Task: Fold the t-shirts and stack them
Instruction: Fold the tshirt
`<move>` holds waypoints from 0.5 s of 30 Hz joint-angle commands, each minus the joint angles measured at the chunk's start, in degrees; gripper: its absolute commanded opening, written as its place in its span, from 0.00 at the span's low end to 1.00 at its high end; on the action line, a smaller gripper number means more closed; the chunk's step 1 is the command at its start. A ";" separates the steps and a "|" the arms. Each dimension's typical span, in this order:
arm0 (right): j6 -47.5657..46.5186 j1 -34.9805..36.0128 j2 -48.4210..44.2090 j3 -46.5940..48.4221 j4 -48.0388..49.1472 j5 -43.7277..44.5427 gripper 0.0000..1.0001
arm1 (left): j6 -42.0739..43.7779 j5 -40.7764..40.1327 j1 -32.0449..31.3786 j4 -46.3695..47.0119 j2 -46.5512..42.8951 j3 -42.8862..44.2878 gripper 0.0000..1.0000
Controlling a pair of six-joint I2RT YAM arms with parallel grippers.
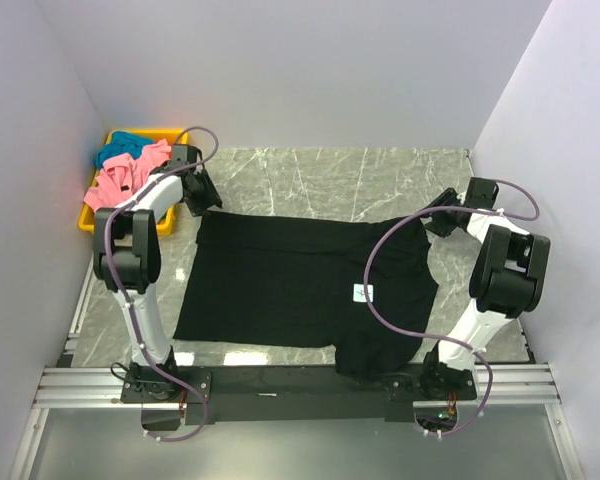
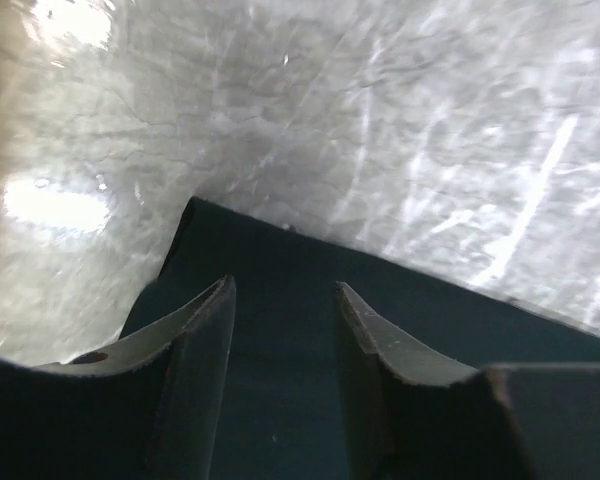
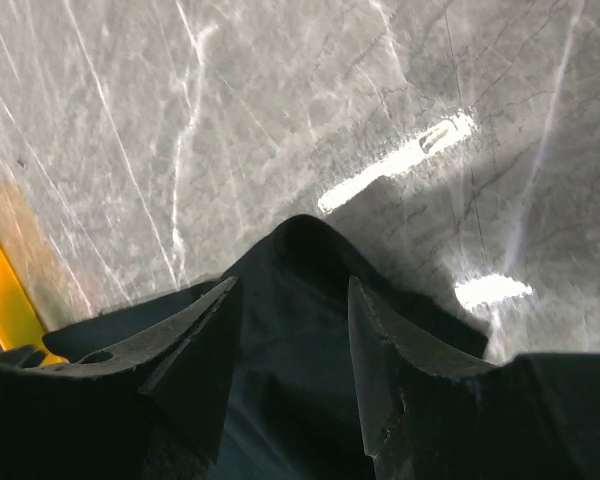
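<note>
Left gripper (image 2: 283,283): hovering over black t-shirt (image 1: 280,285), jaws parted;
Right gripper (image 3: 295,281): hovering likewise, jaws parted;
Pink t-shirt (image 1: 120,180): lying in yellow bin (image 1: 86,220)

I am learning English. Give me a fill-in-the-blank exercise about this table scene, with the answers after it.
1. The large t-shirt spread on the table is ____ in colour.
2. The pink t-shirt and the teal t-shirt lie in a bin that is ____.
3. The left gripper and the right gripper are both ____, not shut.
4. The small tag on the large t-shirt is ____.

Answers: black; yellow; open; white
</note>
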 commanded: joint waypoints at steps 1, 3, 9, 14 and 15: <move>-0.16 0.16 1.08 3.28 3.90 -1.92 0.54 | 0.58 2.31 -0.16 2.70 2.25 2.54 0.48; -0.51 0.16 2.48 3.72 4.08 -2.62 0.54 | 0.67 3.02 -0.16 3.41 2.96 2.28 0.48; -0.69 0.16 5.30 5.57 4.34 -3.85 0.54 | 0.85 2.41 -0.25 3.94 5.77 1.57 0.46; 0.27 0.16 7.58 5.84 5.74 -4.46 0.53 | 0.32 1.18 -0.25 3.76 6.66 0.17 0.44; 0.54 0.16 7.85 6.01 6.09 -4.73 0.53 | 0.23 1.00 -0.25 3.68 7.00 0.08 0.44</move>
